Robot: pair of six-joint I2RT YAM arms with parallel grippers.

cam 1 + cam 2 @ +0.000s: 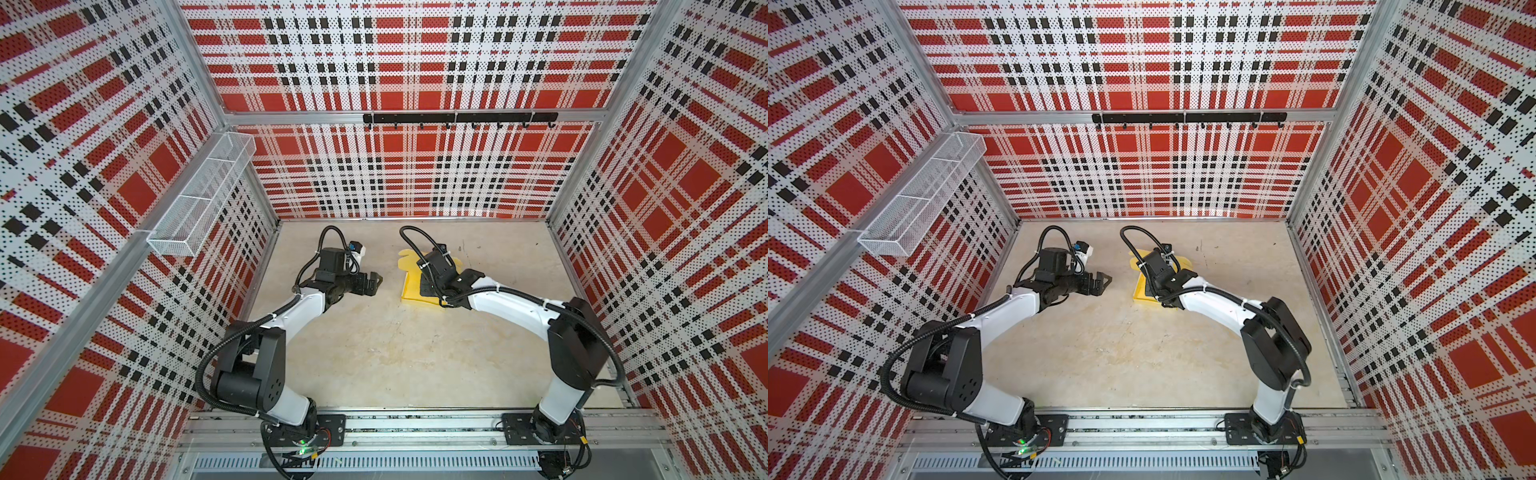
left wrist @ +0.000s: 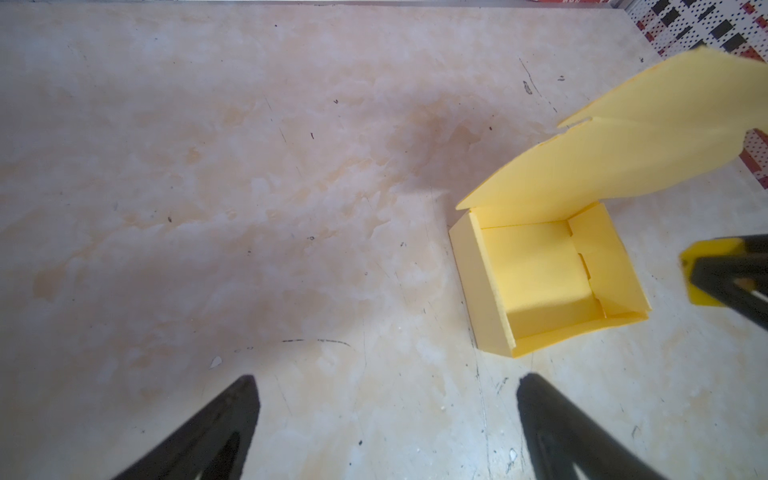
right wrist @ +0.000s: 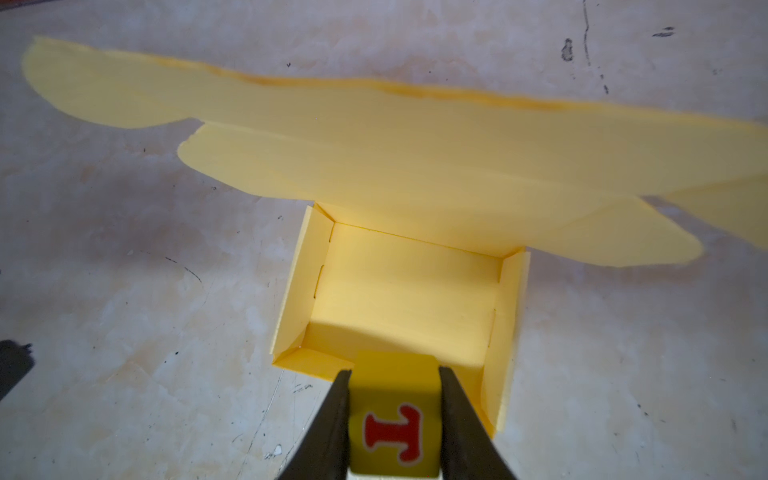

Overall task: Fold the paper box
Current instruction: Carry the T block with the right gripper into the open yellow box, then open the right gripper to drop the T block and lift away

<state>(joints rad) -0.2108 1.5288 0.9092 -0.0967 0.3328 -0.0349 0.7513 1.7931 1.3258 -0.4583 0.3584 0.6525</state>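
The paper box (image 3: 407, 291), where is it?
— On the table (image 2: 208, 166), mid-back, under the right gripper (image 3: 395, 370), which pinches a yellow cube (image 3: 395, 419) at its near wall.
— And farther?
— Tray walls up, lid flap (image 3: 415, 158) raised behind. The left gripper (image 2: 386, 378) gapes wide, off beside.

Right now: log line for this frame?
left gripper: open, empty | right gripper: shut on cube | paper box: half folded, lid open
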